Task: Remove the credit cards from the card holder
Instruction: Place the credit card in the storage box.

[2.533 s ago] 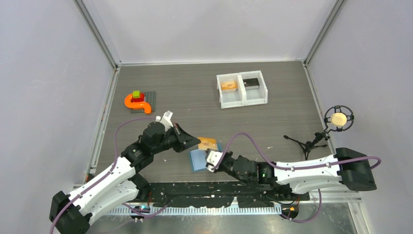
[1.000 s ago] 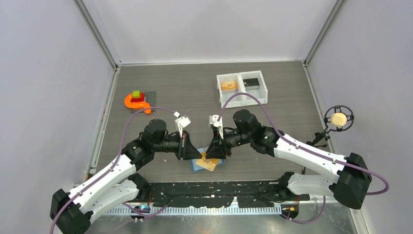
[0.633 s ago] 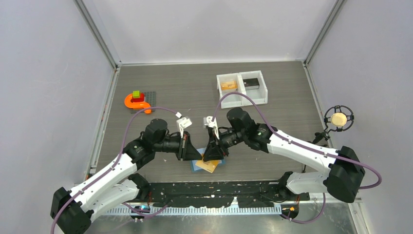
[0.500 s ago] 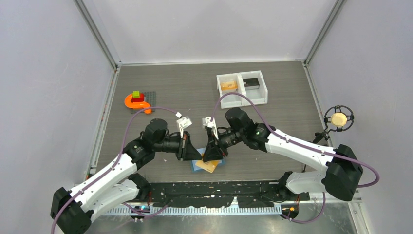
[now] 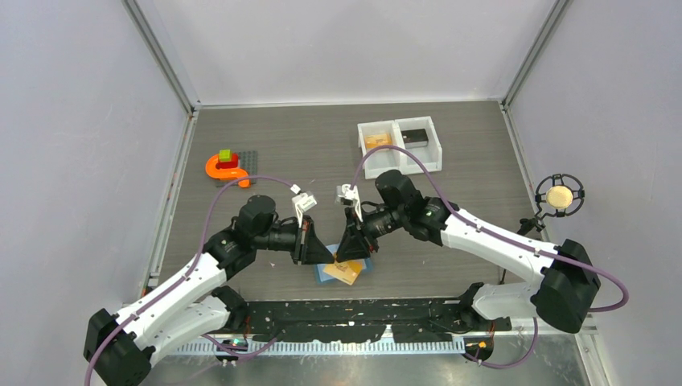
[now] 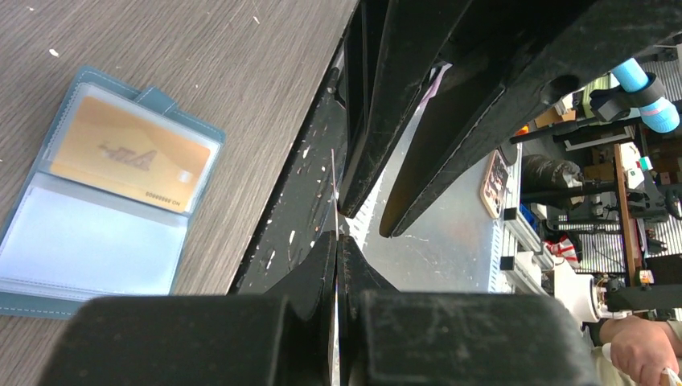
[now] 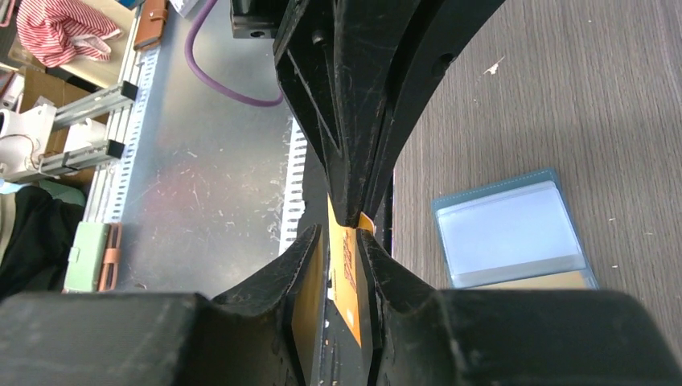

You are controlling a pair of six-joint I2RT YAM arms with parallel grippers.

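Left gripper (image 6: 336, 238) pinches an orange card (image 7: 350, 281) edge-on — right gripper (image 7: 338, 238) fingers flank it, grip unclear — near the open card holder (image 6: 88, 241).

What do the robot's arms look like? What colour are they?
The left arm and right arm have white shells and black joints. A purple cable loops along each. The left tool and right tool are black, pointed wedges, scratched all over.
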